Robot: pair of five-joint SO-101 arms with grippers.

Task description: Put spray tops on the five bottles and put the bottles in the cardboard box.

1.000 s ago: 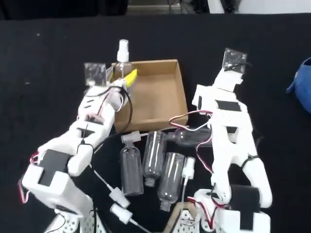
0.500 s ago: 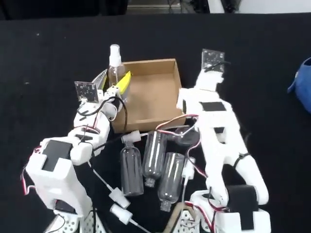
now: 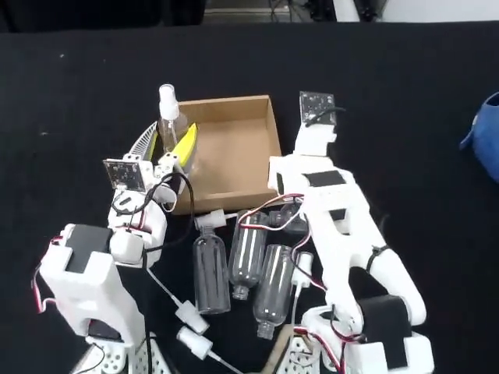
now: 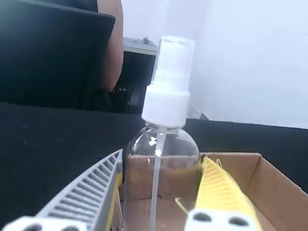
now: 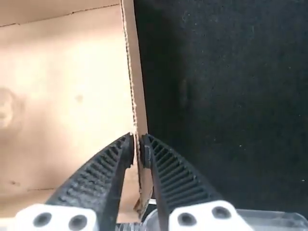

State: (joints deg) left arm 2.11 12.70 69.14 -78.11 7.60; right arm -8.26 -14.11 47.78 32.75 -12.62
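High view: the left gripper is pinching a capped bottle upright at the cardboard box's left wall. Other bottles are lying on the desk near the box.

Left wrist view: the fingers are squeezing the bottle's body.

Right wrist view: the right gripper is clamping the box's wall.

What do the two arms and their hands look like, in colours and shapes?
The left arm and right arm are white shells with black motor blocks and thin red, black and white cables. The left hand has one grey and one yellow ribbed finger; the right hand has two black ribbed ones.
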